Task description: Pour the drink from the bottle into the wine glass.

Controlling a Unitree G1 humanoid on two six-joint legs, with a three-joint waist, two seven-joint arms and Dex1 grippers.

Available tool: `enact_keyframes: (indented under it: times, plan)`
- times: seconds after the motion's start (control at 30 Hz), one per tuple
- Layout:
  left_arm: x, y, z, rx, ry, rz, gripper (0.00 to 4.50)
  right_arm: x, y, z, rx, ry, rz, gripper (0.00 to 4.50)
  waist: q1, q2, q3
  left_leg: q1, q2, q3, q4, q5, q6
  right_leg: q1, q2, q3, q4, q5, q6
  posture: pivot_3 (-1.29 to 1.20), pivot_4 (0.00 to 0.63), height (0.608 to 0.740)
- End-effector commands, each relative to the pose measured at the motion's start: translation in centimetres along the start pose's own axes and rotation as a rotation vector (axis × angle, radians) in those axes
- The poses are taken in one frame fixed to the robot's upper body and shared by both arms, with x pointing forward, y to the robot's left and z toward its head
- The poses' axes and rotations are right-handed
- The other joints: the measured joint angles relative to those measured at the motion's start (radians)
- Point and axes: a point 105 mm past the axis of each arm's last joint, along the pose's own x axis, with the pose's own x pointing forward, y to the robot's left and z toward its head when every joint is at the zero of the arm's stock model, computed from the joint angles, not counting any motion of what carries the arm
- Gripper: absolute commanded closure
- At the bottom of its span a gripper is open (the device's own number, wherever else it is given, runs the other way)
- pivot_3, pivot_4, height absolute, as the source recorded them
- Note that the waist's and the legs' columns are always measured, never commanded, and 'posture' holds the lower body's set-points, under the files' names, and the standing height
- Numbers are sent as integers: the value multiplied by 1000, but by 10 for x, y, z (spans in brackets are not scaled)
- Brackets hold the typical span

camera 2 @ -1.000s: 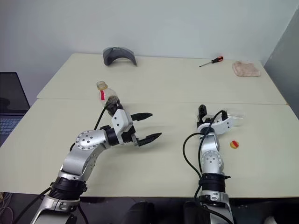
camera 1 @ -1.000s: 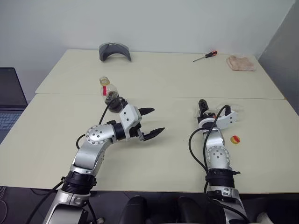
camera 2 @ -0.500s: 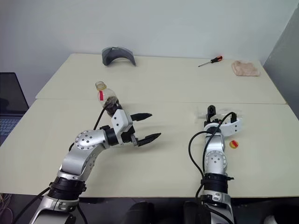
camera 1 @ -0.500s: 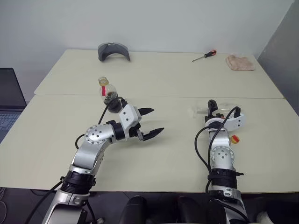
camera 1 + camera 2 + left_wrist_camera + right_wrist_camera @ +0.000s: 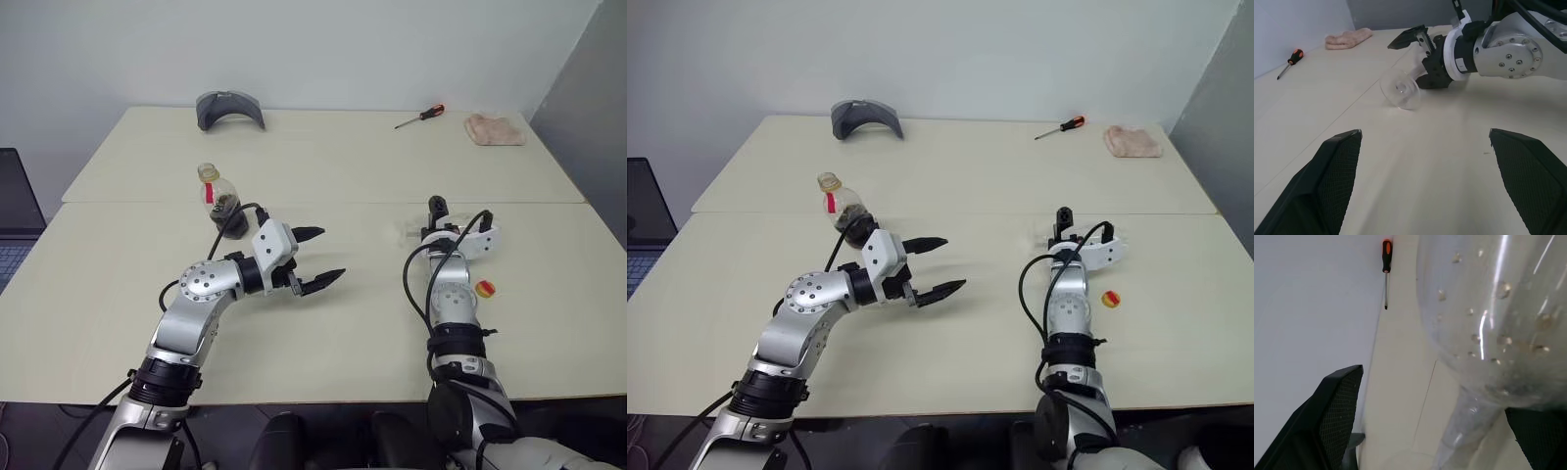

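Right gripper (image 5: pixel 458 223) has its jaws spread wide at table height, and the bowl of the wine glass (image 5: pixel 1400 88) sits between them. No clamp is visible; the right wrist view shows a gap between the bowl and at least one of the fingers (image 5: pixel 1337 416). The glass is lying on its side on the table (image 5: pixel 333 166), foot pointing toward the left arm, with droplets on the bowl wall. Left gripper (image 5: pixel 328 257) is also open, empty and level over the table, well apart from the glass.

The bottle (image 5: pixel 220 201) stands upright just behind the left wrist, cap off, with a little dark drink (image 5: pixel 228 210) in the bottom. The yellow-and-red cap (image 5: pixel 484 289) is loose on the table beside the right forearm.

Handling, as a judgement:
- **Glass:** light, rigid, thin-walled and fragile. It is smooth and wet, so slippery, and on its side it will roll. A hard squeeze on the bowl risks a crack. Better to hold low on the bowl or at the stem with a gentle close, then stand it on its foot before pouring.
- **Bottle:** light and nearly empty, soft plastic that dents. Grip the rounded body mid-height, not the neck, and keep it upright since it is open
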Motion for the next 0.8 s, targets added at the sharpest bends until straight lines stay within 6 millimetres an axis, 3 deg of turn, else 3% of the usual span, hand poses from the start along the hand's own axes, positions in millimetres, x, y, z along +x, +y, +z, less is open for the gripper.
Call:
enact_keyframes:
  times: [0.03, 0.2, 0.4, 0.63, 0.73, 0.8]
  plan:
    - [2, 1, 11, 36, -34, 1, 0, -2, 17, -42, 78, 88, 24, 525, 0, 0, 0, 0, 0, 0, 0, 0, 0, 0, 0, 0, 0, 0, 0, 0, 150, 740]
    - [2, 1, 11, 35, -36, 8, 0, -8, 19, -41, 76, 88, 27, 2303, 3, 2, 1, -2, 0, 0, -1, 0, 0, -2, 0, 0, 0, 0, 0, 0, 150, 740]
    - [-2, 5, 11, 23, -31, 36, 0, -31, 45, -39, -9, 141, 123, 4342, 4, 4, 3, -5, 0, 0, -1, 0, 0, -5, 0, 0, 0, 0, 0, 0, 150, 740]
    - [-3, 6, 11, 1, -37, 60, 0, -51, 70, -40, -486, 273, 362, 4327, 4, 5, 3, -5, 0, 1, -1, 0, 0, -5, 0, 0, 0, 0, 0, 0, 150, 740]
    - [-7, 9, 14, -15, -64, 98, 0, -64, 72, -52, -1052, 260, 606, 4327, 9, 5, 3, -6, -1, 1, 0, 0, 0, -5, 0, 0, -1, 0, 0, 0, 150, 740]
    - [-10, 10, 15, -32, -72, 107, 0, -71, 71, -58, -1258, 231, 725, 4327, 9, 5, 3, -6, -1, 0, 0, 0, 0, -5, -1, 0, -2, 0, 0, 0, 150, 740]
